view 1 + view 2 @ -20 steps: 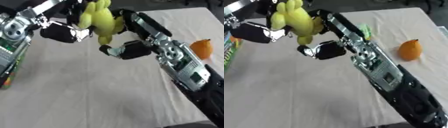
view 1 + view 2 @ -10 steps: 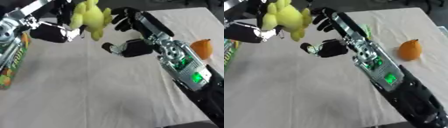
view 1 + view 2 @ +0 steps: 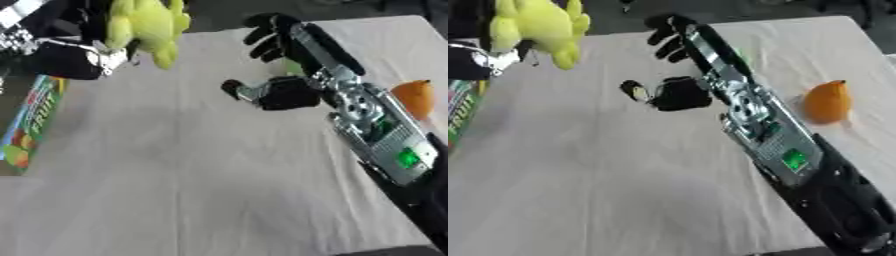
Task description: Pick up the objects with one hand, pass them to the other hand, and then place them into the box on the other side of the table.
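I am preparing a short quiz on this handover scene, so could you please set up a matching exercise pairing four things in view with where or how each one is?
Things:
1. yellow plush toy
2. right hand
3. orange fruit
4. fruit-printed box

Places or states:
A. on the cloth beside the right forearm
B. at the table's left edge
C. held up by the left hand
D. open above the table, holding nothing

Pairs: 1-C, 2-D, 3-A, 4-B
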`<action>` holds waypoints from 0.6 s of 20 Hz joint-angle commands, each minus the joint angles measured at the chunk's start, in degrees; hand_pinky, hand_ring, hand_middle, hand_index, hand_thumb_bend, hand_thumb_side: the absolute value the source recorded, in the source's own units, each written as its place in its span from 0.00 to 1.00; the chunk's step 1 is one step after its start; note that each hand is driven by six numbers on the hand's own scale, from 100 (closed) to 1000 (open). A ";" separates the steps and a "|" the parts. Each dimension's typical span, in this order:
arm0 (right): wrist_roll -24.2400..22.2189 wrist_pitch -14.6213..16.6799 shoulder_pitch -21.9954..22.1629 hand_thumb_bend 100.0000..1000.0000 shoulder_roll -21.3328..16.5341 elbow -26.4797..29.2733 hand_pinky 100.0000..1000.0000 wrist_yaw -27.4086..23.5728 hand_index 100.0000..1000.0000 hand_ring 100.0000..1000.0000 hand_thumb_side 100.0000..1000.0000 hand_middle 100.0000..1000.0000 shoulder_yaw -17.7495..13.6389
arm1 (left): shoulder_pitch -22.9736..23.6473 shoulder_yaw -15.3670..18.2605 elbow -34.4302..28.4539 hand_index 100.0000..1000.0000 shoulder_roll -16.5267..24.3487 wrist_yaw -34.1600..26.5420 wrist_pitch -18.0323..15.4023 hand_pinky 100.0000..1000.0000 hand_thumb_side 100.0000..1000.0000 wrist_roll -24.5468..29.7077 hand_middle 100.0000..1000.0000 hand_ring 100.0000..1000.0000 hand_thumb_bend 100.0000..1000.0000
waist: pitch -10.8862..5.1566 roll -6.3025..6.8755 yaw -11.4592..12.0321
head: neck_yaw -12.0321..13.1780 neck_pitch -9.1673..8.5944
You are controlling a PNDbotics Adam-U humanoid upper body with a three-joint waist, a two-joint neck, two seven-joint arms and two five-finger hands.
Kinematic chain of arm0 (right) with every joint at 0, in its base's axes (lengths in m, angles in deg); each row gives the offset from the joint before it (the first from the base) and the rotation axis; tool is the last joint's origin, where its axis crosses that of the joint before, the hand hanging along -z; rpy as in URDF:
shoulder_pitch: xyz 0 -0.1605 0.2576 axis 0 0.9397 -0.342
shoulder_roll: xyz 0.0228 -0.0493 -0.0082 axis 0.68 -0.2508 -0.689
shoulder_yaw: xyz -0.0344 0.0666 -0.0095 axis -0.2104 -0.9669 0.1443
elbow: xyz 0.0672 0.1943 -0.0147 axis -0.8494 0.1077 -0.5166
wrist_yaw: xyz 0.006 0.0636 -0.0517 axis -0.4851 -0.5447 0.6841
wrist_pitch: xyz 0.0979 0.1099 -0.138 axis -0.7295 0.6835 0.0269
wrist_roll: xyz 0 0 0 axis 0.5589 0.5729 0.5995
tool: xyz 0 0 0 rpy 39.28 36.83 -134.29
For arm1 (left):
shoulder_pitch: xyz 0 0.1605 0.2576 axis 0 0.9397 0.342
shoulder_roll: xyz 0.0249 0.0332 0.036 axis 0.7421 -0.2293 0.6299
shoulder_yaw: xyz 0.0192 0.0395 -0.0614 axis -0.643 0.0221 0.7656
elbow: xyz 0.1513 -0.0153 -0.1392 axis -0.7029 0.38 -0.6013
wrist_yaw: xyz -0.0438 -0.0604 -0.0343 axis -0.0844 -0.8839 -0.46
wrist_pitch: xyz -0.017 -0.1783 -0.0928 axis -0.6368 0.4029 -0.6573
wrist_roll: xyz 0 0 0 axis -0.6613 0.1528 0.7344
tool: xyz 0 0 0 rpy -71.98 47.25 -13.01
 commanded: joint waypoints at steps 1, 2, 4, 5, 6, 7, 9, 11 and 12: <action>0.91 -0.08 -0.29 0.50 -1.70 0.76 0.72 0.11 0.83 0.66 0.03 0.66 -1.05 | 0.60 2.51 -1.19 0.24 3.69 -0.40 0.09 0.27 0.00 -1.69 0.19 0.37 0.15 | -0.70 0.04 0.07 | 1.56 -0.55; 1.13 -0.15 -0.12 0.50 -1.91 0.76 0.72 0.09 0.83 0.66 0.04 0.66 -1.18 | 1.27 2.99 -1.23 0.24 4.49 -0.45 0.12 0.27 0.00 -2.14 0.19 0.37 0.15 | -0.65 0.05 0.07 | 2.09 -0.59; 1.64 -0.29 0.21 0.51 -2.31 0.76 0.72 0.03 0.83 0.66 0.05 0.66 -1.48 | 2.58 3.91 -1.20 0.24 6.00 -0.43 0.22 0.27 0.00 -2.98 0.19 0.37 0.15 | -0.57 0.08 0.05 | 3.10 -0.68; 2.04 -0.42 0.39 0.51 -2.53 0.76 0.72 0.00 0.83 0.66 0.05 0.66 -1.72 | 3.44 4.58 -1.05 0.24 6.88 -0.39 0.28 0.27 0.00 -3.56 0.19 0.37 0.16 | -0.53 0.08 0.03 | 3.66 -0.73; 2.52 -0.63 0.55 0.52 -2.78 0.76 0.72 -0.01 0.82 0.66 0.06 0.66 -1.98 | 4.35 5.30 -0.82 0.24 7.73 -0.32 0.41 0.27 0.00 -4.26 0.19 0.37 0.16 | -0.48 0.09 0.02 | 4.23 -0.78; 2.97 -0.77 0.69 0.52 -3.03 0.76 0.72 -0.03 0.82 0.66 0.06 0.66 -2.20 | 5.25 6.01 -0.57 0.24 8.55 -0.28 0.45 0.27 0.00 -4.94 0.19 0.37 0.16 | -0.45 0.10 0.02 | 4.69 -0.82; 3.77 -0.93 0.95 0.53 -3.58 0.76 0.72 -0.13 0.82 0.66 0.07 0.65 -2.63 | 7.07 7.36 0.20 0.24 10.17 -0.07 0.51 0.27 0.00 -6.27 0.19 0.37 0.17 | -0.39 0.14 0.02 | 5.62 -0.96; 4.41 -1.01 1.16 0.53 -4.09 0.76 0.72 -0.21 0.82 0.66 0.07 0.65 -3.02 | 8.78 8.58 1.16 0.24 11.67 0.25 0.58 0.27 0.00 -7.49 0.20 0.37 0.18 | -0.34 0.12 0.01 | 6.29 -1.07; 4.67 -1.02 1.24 0.53 -4.28 0.76 0.72 -0.25 0.82 0.66 0.07 0.65 -3.18 | 9.60 9.19 1.65 0.24 12.26 0.39 0.58 0.27 0.00 -8.07 0.20 0.37 0.18 | -0.31 0.10 0.01 | 6.53 -1.08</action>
